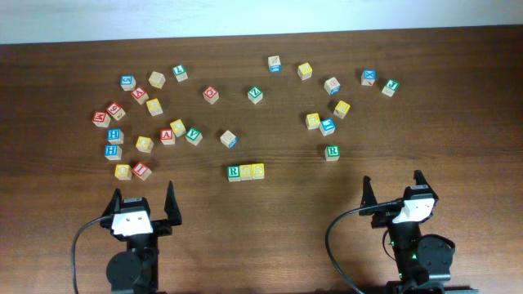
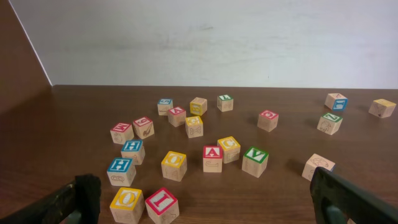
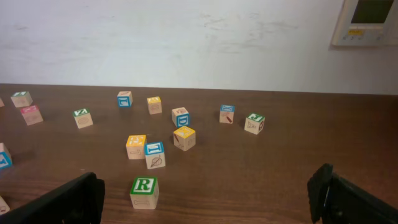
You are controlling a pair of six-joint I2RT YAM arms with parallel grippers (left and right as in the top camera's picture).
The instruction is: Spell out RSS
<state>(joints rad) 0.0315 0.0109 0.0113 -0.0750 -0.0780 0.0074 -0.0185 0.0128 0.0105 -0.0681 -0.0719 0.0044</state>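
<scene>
Three cubes stand side by side in a row at the table's front middle: a green R [image 1: 234, 172], then a yellow S [image 1: 246, 171] and a second yellow S [image 1: 258, 171], touching each other. My left gripper [image 1: 144, 196] sits open to the row's lower left, its fingers [image 2: 81, 194] wide apart with nothing between them. My right gripper [image 1: 392, 181] is open at the lower right, also holding nothing. The row is out of the left wrist view. A second green R cube [image 1: 332, 152] [image 3: 144, 191] stands alone just ahead of the right gripper.
Several lettered cubes are scattered at the back left, including a yellow O [image 2: 127, 205] and a red I [image 2: 162, 206] right in front of the left gripper. More cubes lie at the back right [image 1: 327, 125]. A lone cube [image 1: 228, 139] sits behind the row.
</scene>
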